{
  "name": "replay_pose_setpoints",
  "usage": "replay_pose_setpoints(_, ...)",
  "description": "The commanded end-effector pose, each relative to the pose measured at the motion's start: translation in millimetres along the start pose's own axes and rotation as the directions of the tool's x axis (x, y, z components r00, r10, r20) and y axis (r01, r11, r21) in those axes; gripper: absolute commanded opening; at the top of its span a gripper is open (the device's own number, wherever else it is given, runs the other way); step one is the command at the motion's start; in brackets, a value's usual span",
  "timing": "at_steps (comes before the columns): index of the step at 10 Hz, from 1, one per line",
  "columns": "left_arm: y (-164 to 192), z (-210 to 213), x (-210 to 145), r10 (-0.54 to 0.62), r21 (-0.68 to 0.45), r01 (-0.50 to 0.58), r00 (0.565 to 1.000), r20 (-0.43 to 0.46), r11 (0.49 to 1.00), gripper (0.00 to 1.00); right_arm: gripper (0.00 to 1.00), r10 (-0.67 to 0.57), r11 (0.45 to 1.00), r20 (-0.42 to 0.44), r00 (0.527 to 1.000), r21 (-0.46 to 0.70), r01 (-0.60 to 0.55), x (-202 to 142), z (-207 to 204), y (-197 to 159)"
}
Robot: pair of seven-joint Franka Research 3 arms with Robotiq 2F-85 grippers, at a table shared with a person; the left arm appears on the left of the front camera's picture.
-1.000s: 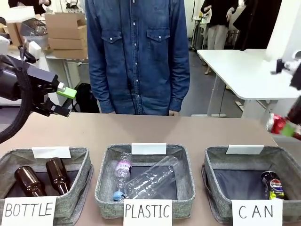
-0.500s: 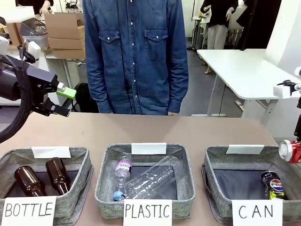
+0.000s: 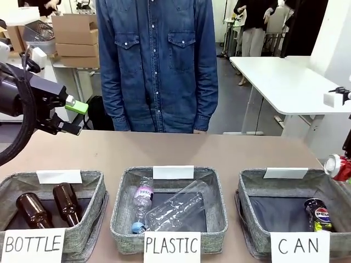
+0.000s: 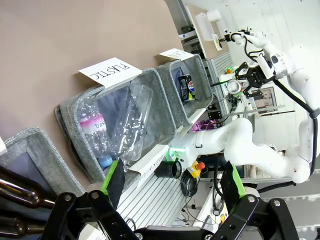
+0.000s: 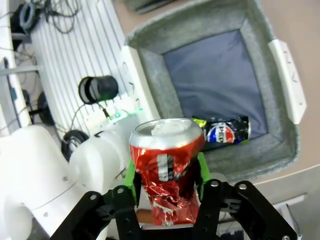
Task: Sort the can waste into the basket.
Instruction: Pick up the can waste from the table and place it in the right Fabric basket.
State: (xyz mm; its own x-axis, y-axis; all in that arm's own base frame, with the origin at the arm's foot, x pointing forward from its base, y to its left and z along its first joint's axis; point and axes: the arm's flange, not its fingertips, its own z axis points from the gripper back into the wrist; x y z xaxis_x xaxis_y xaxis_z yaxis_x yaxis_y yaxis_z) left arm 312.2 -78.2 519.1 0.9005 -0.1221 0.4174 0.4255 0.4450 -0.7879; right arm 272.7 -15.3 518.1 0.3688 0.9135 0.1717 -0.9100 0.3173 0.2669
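We see an evenly bright room lit from overhead, with only soft, faint shadows inside the baskets. Toward one o'clock in the left wrist view the white background nearly washes out, and both wrist views bend straight lines at their edges. The front view is sharp, without motion blur.

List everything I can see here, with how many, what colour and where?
Red can: one, dented, between the right gripper's pads above the basket's rim.
Black can: one, blue-red logo, lying in the CAN basket.
CAN basket: one, grey, robot's right.
PLASTIC basket: one, grey, middle.
Clear bottles: two, in the PLASTIC basket.
BOTTLE basket: one, grey, robot's left.
Brown bottles: two, in the BOTTLE basket.
Table: one, brown.
Person: one, denim shirt, far side.
Left gripper: open, empty, above the table.
Right gripper: around the red can.
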Motion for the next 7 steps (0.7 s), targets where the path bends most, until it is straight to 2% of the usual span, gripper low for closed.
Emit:
replay_pose_setpoints(1,-0.4,1.5,-2.2,0.000,-0.002,0.000,1.000,-0.010,1.000,1.00,1.00,0.073,0.997,0.043,0.996,-0.018,-0.072,-1.6,2.0,-9.2)
replay_pose_setpoints(7,-0.4,1.5,-2.2,0.000,-0.002,0.000,1.000,-0.010,1.000,1.00,1.00,0.052,0.997,0.099,0.994,0.052,-0.058,2.1,6.9,-18.6)
